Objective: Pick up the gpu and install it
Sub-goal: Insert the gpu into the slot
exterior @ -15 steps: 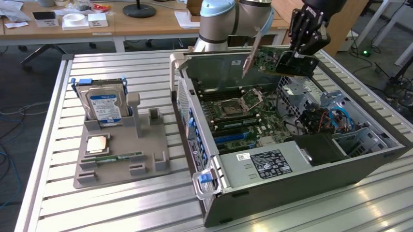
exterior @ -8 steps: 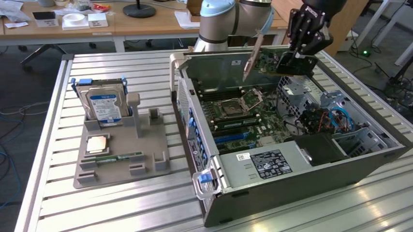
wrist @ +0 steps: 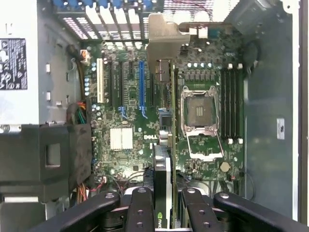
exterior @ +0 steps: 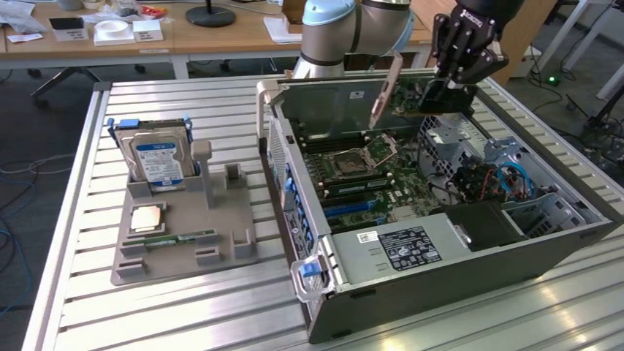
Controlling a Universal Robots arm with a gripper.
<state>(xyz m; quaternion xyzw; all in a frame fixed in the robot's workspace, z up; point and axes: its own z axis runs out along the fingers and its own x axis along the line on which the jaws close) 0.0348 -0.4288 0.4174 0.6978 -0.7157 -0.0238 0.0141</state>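
gripper (exterior: pixel 445 93): clamped on one end of the gpu (exterior: pixel 405 91) | gpu: held up on its edge, likely so it fits a slot | place: in the air at 1 o'clock from the motherboard (exterior: pixel 361 172), above the open computer case (exterior: pixel 439 281)

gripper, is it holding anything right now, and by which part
Yes: the gripper holds the gpu, clamped on its upper edge at the end away from the metal bracket, above the open computer case.

The gpu (exterior: pixel 408 99) is a thin flat card with a green board and a silver bracket at one end. It stands on edge, clamped between the fingers (wrist: pixel 140 212). Most of its length reaches out beyond them, bracket end farthest away.
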